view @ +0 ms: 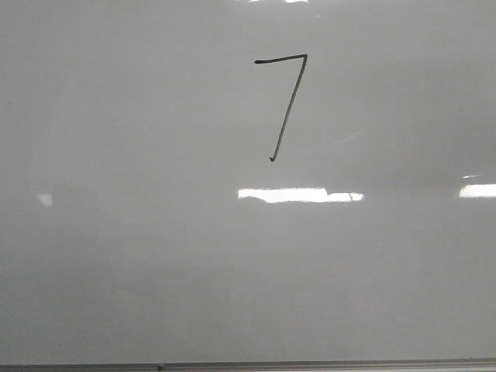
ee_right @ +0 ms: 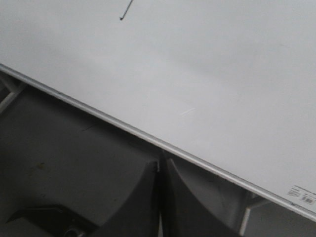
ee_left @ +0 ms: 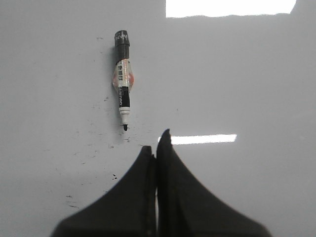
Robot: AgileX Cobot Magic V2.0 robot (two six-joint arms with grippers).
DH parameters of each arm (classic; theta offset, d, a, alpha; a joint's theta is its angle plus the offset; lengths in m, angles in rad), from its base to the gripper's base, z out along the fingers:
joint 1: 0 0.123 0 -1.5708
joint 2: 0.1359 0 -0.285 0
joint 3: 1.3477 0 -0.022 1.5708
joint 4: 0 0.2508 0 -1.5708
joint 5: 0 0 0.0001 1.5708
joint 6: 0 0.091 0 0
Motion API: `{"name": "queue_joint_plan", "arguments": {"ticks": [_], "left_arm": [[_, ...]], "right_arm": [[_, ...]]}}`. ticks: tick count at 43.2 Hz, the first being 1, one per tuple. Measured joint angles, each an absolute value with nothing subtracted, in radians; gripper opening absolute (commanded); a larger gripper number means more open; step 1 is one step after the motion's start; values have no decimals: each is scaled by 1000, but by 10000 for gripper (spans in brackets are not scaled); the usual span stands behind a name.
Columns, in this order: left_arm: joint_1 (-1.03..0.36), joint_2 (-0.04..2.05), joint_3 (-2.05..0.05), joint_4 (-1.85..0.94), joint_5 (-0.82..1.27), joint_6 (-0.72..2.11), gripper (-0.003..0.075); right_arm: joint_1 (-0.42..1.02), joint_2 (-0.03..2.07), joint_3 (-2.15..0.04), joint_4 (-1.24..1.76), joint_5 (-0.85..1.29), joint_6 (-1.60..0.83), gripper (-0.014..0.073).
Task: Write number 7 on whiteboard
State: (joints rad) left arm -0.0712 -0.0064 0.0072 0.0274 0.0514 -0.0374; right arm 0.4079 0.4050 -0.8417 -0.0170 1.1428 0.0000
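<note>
The whiteboard (view: 116, 256) fills the front view, glossy pale grey. A thin black number 7 (view: 288, 105) is drawn on its upper middle; its lower hooked tip shows in the right wrist view (ee_right: 123, 16). A black and white marker (ee_left: 123, 81) lies uncapped on the whiteboard (ee_left: 247, 74) in the left wrist view, tip toward my left gripper (ee_left: 157, 143), which is shut, empty and a little short of the marker. My right gripper (ee_right: 160, 165) is shut and empty, off the whiteboard (ee_right: 212, 64), over the dark surface beside its metal edge (ee_right: 148, 139). Neither gripper shows in the front view.
Bright rectangular glare patches (view: 298, 194) lie across the board. The board's thin grey edge (view: 248, 364) runs along the near side. Small black marker specks (ee_left: 91, 158) dot the board near the left gripper. A small label (ee_right: 302, 195) sits at a board corner.
</note>
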Motion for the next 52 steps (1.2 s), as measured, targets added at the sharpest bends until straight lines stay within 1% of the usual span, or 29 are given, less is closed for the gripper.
{"name": "queue_joint_plan", "arguments": {"ticks": [2,6,14,21,32,45,52], "left_arm": [[-71,-6,7,27,51,-37,-20],[-71,-6,7,27,51,-37,-20],[-71,-6,7,27,51,-37,-20],[-71,-6,7,27,51,-37,-20],[-71,-6,7,27,51,-37,-20],[-71,-6,7,27,51,-37,-20],[-71,-6,7,27,51,-37,-20]], "right_arm": [[386,377,-792,-41,1093,0,-67],[324,299,-655,-65,928,0,-67],[200,131,-342,-69,500,0,-67],[129,32,-149,-47,274,0,-67],[25,-10,14,-9,139,0,-67],[13,-10,26,0,42,0,-67],[13,-10,26,0,33,0,-67]]}}
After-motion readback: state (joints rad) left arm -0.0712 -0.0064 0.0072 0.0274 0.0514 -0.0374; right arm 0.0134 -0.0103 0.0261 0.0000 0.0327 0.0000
